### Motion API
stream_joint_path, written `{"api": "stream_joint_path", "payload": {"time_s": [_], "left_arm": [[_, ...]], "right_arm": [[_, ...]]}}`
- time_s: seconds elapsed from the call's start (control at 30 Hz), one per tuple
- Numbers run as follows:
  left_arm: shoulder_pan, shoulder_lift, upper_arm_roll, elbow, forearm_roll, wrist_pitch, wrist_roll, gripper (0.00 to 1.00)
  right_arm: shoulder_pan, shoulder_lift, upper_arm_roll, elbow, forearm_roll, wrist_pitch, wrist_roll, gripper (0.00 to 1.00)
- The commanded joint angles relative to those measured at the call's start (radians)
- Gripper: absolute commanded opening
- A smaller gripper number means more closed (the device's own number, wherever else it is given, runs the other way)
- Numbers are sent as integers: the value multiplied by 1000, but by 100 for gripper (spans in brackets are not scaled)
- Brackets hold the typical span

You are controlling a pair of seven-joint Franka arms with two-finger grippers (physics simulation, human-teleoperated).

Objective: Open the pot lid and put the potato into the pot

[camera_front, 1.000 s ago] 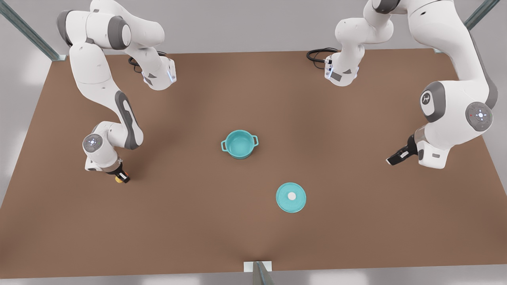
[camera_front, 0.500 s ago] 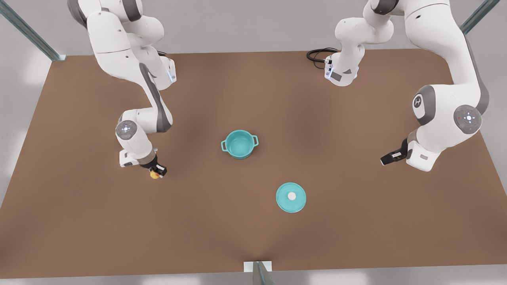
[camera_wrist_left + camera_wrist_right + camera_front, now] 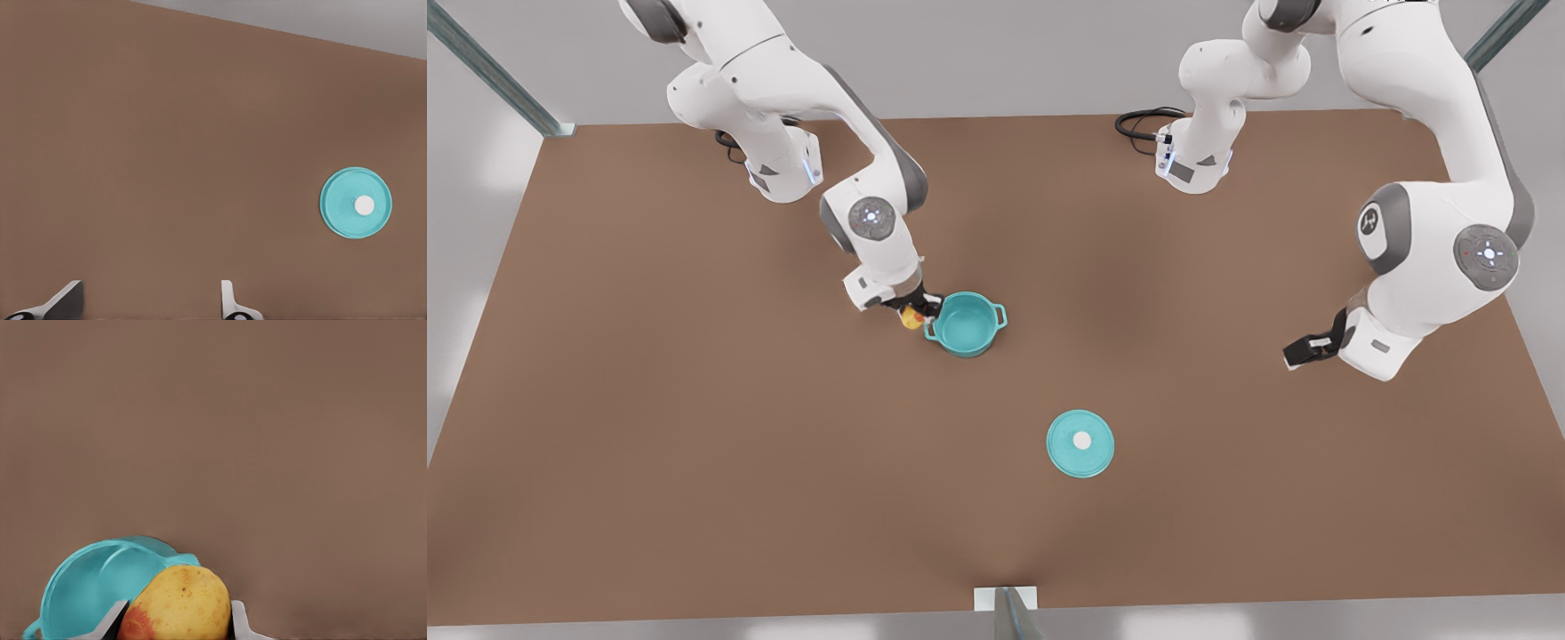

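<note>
With the pot lid (image 3: 1080, 443) already off and lying on the counter (image 3: 694, 462), the right pincer (image 3: 913, 313) — clamped on the potato (image 3: 911, 318) — hangs beside the pot (image 3: 965, 324) rim, ready to drop it; the left pincer (image 3: 1303, 352) waits spread, empty.

Small round teal pot (image 3: 966, 324), teal inside as well, two teal loop handles. Flat round teal lid (image 3: 1080, 443) with a white knob at centre. Oval potato (image 3: 180, 603), yellow with an orange-red patch and tiny dark specks. Plain brown matte tabletop (image 3: 694, 462). White robot arms with grey joint bands; black gripper fingers. Pale grey backdrop beyond the table.
</note>
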Motion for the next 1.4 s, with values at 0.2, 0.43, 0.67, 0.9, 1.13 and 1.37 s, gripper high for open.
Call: {"api": "stream_joint_path", "payload": {"time_s": [0.2,0.43,0.67,0.9,1.13,1.37], "left_arm": [[-10,-3,1,0,30,-6,111,100],[-13,-3,1,0,59,-46,119,100],[-12,-4,1,-2,59,-47,111,100],[-12,-4,1,-7,64,-49,110,100],[-15,3,-5,19,41,-40,117,100],[-16,3,-5,19,41,-40,116,100]], "right_arm": [[22,81,51,74,3,-48,417,59],[28,230,51,220,-5,-38,453,59],[29,238,53,222,-8,-38,447,100],[-110,124,16,312,-89,-304,260,100],[-219,-18,-535,412,-37,-637,-831,100],[-216,-18,-519,413,-36,-653,-821,100]]}}
